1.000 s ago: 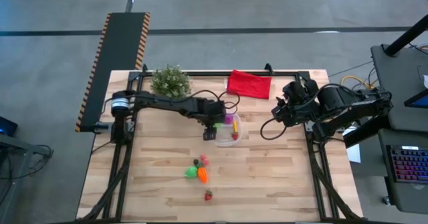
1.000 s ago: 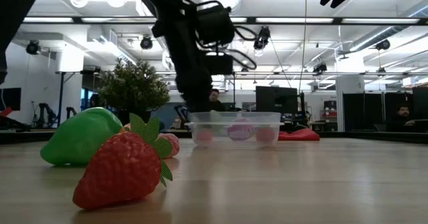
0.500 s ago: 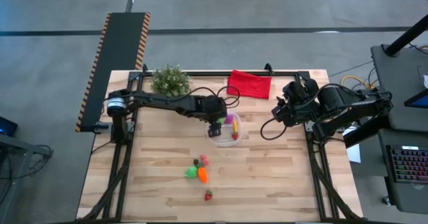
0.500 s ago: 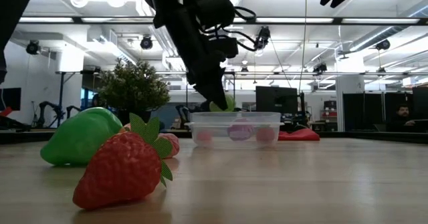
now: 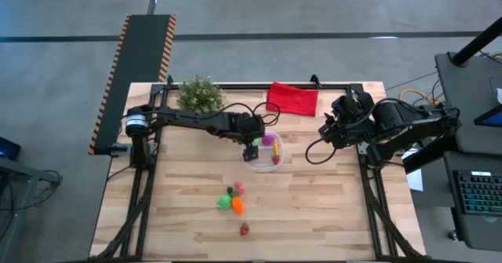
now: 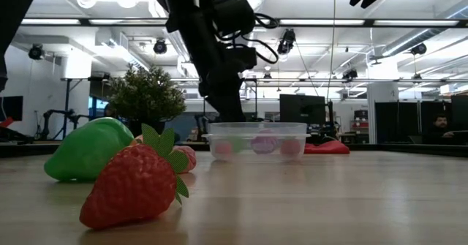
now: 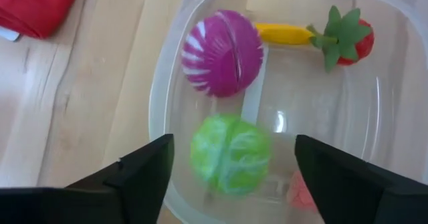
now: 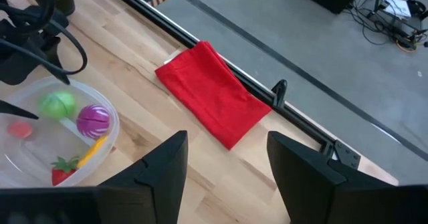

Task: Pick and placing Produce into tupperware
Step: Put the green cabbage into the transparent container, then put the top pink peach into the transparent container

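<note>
From above, a pale planked wooden table (image 5: 314, 208) is seen, on which a small round clear plastic container with a whitish rim (image 5: 264, 166) stands near the middle; the left gripper (image 5: 251, 151) is poised over its edge nearest that arm, and purple, yellow and red pieces are visible inside. A cluster of loose toy produce (image 5: 232, 199), green, orange, red and dark, is noted on the boards nearer the front edge, with a small red toy strawberry (image 5: 244, 229) lying apart from it. A bushy green potted plant (image 5: 199, 95) and a folded red cloth (image 5: 292, 99) are placed along the far edge. The right gripper (image 5: 328, 129) is held off beside the table's right side. At table height, the strawberry (image 6: 136, 184) with its dimpled skin and a smooth green piece (image 6: 89, 149) stand in the foreground, the container (image 6: 257, 140) beyond them, the left arm poised over it. Through the left wrist camera, the fingers (image 7: 137, 170) are seen spread wide, holding nothing, above a ribbed green cabbage-like ball (image 7: 229, 153), a purple striped ball (image 7: 222, 53), a yellow piece (image 7: 284, 33) and a leafy red strawberry (image 7: 346, 35), all resting in the container. Through the right wrist camera, its fingers (image 8: 158, 167) are seen parted and empty, to the right of the cloth (image 8: 213, 93).
</note>
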Robot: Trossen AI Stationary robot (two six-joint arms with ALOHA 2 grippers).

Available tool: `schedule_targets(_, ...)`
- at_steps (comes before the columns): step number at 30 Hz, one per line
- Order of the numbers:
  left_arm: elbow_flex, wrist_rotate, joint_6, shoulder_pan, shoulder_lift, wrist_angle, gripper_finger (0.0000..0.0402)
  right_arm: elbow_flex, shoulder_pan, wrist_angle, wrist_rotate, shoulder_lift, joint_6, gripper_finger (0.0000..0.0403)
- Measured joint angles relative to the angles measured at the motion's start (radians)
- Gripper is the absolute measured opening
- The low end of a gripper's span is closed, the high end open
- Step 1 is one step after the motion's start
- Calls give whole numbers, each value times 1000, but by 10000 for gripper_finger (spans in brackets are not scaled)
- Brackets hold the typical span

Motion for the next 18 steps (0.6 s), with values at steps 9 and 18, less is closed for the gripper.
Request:
schedule_targets(9,0,-15,-2,-25,-24,-110,324,0,0,0,0,0,0,199)
schedule_targets(18,-46,-70,76,-163,-248,-141,324,0,0,1,1,0,-6,199)
